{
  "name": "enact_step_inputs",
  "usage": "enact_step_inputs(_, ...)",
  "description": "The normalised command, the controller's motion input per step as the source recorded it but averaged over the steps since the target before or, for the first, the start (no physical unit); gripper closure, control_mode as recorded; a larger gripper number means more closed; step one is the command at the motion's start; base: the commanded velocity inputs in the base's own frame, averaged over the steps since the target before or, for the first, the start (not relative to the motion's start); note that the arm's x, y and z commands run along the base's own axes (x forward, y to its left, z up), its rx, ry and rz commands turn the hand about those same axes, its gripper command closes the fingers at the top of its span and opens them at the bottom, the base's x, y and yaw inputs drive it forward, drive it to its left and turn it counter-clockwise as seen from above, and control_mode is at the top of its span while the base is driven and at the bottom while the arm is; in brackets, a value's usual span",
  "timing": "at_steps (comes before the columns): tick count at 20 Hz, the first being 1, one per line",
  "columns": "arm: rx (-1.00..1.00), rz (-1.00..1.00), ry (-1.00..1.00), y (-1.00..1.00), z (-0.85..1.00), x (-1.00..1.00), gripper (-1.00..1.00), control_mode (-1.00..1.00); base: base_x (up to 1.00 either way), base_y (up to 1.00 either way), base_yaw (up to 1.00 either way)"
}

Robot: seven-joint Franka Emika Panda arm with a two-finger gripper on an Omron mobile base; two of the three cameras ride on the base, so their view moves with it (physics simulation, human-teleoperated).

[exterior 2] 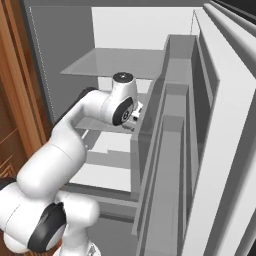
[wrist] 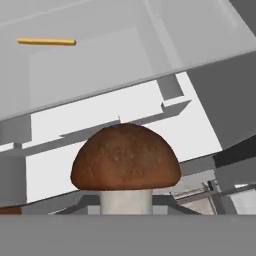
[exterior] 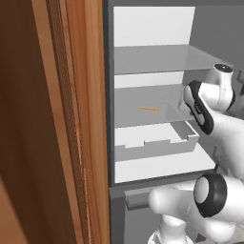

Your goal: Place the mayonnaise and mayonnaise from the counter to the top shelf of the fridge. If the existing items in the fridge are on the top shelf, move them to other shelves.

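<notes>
step: fridge items being relocated | brown-capped white-stemmed mushroom point(wrist: 125, 167) seen close before gripper point(exterior 2: 134, 118), jaw state cannot be told | thin orange sliver point(exterior: 148, 108) lies on middle grey shelf point(exterior: 128, 102) | next: mushroom to be set on lower shelf

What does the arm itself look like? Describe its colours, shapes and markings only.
The arm is glossy white, built from fat rounded segments joined by dark grey-black joint bands. A round white cap with a dark centre tops the wrist. No cables or markings show.
</notes>
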Motion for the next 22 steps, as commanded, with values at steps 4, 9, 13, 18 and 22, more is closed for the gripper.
enact_step_inputs(4, 0.0, 0.02, -0.06, 0.0, -0.01, 0.53, 1.0, -1.0, 0.0, 0.0, 0.0)
enact_step_inputs(9, 0.0, 0.0, -0.03, 0.0, -0.13, 0.5, 1.0, -1.0, 0.0, 0.0, 0.0)
enact_step_inputs(13, 0.0, 0.01, -0.08, 0.0, -0.41, 0.45, 1.0, -1.0, 0.0, 0.0, 0.0)
enact_step_inputs(18, 0.0, 0.01, -0.1, 0.0, -0.34, 0.43, 1.0, -1.0, 0.0, 0.0, 0.0)
enact_step_inputs(22, 0.0, 0.0, -0.12, -0.01, -0.13, 0.51, 1.0, -1.0, 0.0, 0.0, 0.0)
